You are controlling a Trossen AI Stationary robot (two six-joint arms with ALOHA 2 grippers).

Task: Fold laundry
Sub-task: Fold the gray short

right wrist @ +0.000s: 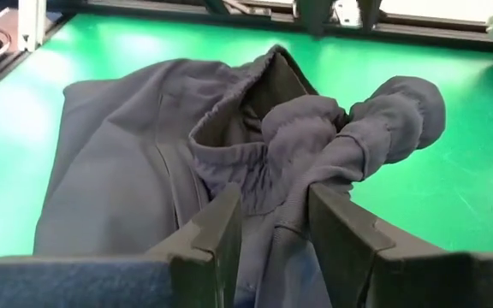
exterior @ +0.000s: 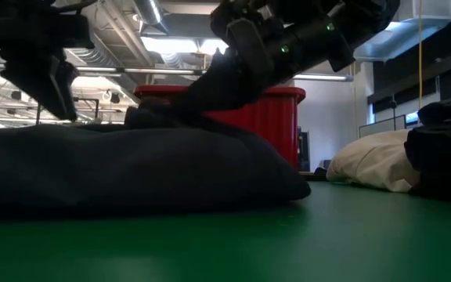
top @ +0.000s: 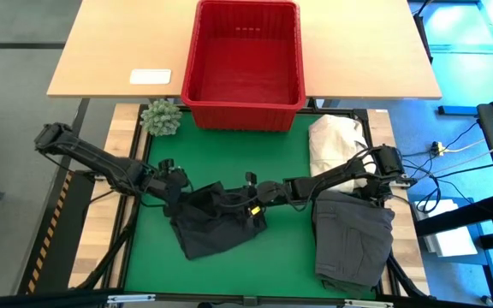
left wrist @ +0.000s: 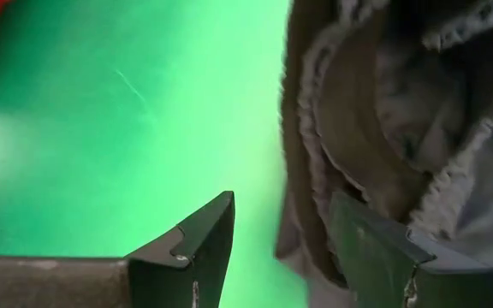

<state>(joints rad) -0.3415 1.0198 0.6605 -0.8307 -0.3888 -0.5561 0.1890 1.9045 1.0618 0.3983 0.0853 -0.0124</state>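
My right hand (right wrist: 272,227) is open over a bunched fold of the black garment (top: 216,218) on the green desk (top: 289,162); my left hand (left wrist: 285,248) straddles its edge, fingers parted.

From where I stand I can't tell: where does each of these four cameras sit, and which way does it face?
High view: overhead, straight down on the green mat, red basket, both arms.
Low view: at mat level, across the dark garment toward the room; arms enter from above.
Left wrist view: past the left gripper, at the garment's edge.
Right wrist view: past the right gripper, bunched cloth between its fingers.
All four share the dark garment.
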